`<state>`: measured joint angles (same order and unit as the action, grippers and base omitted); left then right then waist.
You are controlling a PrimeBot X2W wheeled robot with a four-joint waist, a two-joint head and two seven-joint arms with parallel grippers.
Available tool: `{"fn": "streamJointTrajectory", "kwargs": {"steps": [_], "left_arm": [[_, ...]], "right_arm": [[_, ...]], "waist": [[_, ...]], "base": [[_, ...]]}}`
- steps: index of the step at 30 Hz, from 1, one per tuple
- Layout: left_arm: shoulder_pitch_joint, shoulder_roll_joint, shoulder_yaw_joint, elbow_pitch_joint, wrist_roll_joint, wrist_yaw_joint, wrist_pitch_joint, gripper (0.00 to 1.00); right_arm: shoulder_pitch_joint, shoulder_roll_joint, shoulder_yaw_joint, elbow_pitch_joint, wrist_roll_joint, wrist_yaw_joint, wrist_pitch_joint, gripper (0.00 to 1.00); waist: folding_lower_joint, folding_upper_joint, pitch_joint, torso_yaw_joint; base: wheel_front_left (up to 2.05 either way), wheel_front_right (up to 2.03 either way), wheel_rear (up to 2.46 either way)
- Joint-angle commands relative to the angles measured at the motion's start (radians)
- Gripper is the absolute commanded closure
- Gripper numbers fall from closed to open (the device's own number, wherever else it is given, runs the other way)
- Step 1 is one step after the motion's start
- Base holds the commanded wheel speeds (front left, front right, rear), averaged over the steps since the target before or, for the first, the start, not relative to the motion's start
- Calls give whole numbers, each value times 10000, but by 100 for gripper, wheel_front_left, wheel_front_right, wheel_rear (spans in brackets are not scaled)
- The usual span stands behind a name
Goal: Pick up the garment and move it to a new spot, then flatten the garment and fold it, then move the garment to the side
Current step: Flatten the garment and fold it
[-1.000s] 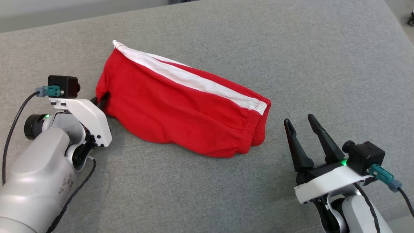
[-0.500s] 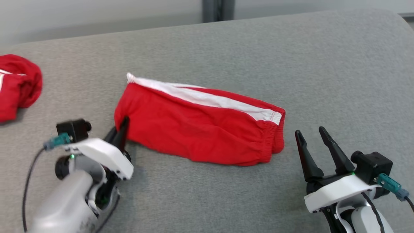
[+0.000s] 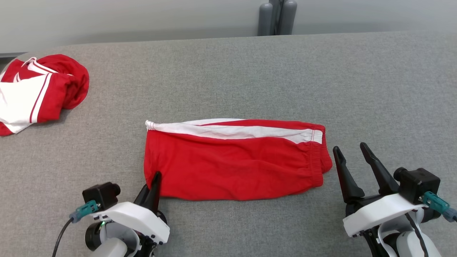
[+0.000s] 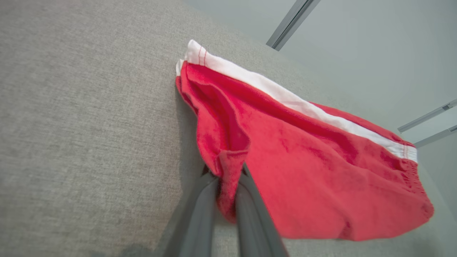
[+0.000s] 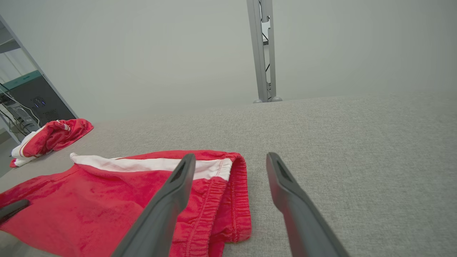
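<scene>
Garment [image 3: 232, 167]: laid flat; near-left corner pinched out of sight.
Left gripper [image 3: 155, 178]: clamped on that corner.
Right gripper [image 3: 350, 147]: held apart beside waistband.

The left gripper [image 4: 228, 178] has a pinched fold of the shorts [image 4: 303, 160] between its fingers, and one fingertip can be seen on top of the cloth. In the head view the left arm [image 3: 132, 219] and right arm [image 3: 382, 212] are cut by the bottom edge. The other garment [image 3: 39, 89], at the far left corner of the grey surface [image 3: 228, 71], runs off the left edge. In the right wrist view the left finger of the right gripper [image 5: 230, 156] covers part of the shorts, which run off the left and bottom edges.
</scene>
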<state>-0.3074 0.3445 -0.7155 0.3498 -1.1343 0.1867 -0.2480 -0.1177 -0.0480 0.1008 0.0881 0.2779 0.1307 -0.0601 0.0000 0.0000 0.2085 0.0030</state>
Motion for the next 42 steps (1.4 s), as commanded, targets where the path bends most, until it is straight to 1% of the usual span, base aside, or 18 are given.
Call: {"fn": "streamJointTrajectory", "kwargs": {"steps": [1,7,8,9,10,13,14,16,22,24,29,31,32,37,42], "left_arm": [[170,26,97,-36,16,92,-74,100],[409,-155,325,169,151,159,-130,100],[416,-183,371,207,216,171,-146,79],[412,-198,407,240,309,179,-156,46],[399,-231,504,274,555,189,-165,0],[396,-263,676,219,806,199,-179,0],[457,-339,954,31,1098,67,-179,0],[581,-392,1343,-184,1523,-22,-177,0],[1032,-759,2426,-895,3111,-117,-180,0],[1226,-963,2756,-1050,3468,-245,-181,0],[1488,-1406,3209,-1117,4285,-554,-182,0],[1562,-1592,3362,-1152,4583,-639,-180,0],[1562,-1592,3362,-1152,4583,-639,-180,0],[1646,-1999,3677,-1263,5441,-880,-181,0],[1729,-2280,4055,-1296,6108,-1092,-181,0]], "right_arm": [[89,-51,-54,-30,-92,1,82,0],[116,-48,-104,14,-120,1,368,0],[111,-49,-116,9,-138,1,409,0],[102,-49,-137,-4,-162,1,432,0],[79,-49,-169,-31,-182,1,499,0],[65,-49,-234,-65,-239,1,558,0],[79,-49,-300,-101,-260,1,603,0],[104,-52,-437,-92,-171,1,722,0],[-120,-131,-603,-23,-210,1,1360,0],[-179,-232,-534,47,-113,1,1718,0],[-439,-554,-423,283,273,1,2449,0],[-561,-674,-408,471,387,1,2703,0],[-561,-674,-408,471,387,1,2703,0],[-860,-991,-380,1067,682,1,3351,0],[-1097,-1247,-318,1685,1111,1,3861,0]], "waist": [[0,0,1,32],[0,0,12,32],[0,0,10,28],[0,0,8,26],[0,0,-2,40],[0,0,-6,68],[0,0,-11,116],[0,0,-19,169],[0,0,-102,364],[0,0,-138,453],[0,0,-184,727],[0,0,-174,854],[0,0,-174,854],[0,0,-105,1204],[0,0,-15,1498]], "base": [[0,0,0],[0,0,0],[0,0,0],[0,0,0],[0,0,0],[0,0,0],[0,0,0],[0,0,0],[0,0,0],[0,0,0],[0,0,0],[0,0,0],[0,0,0],[0,0,0],[0,0,0]]}}
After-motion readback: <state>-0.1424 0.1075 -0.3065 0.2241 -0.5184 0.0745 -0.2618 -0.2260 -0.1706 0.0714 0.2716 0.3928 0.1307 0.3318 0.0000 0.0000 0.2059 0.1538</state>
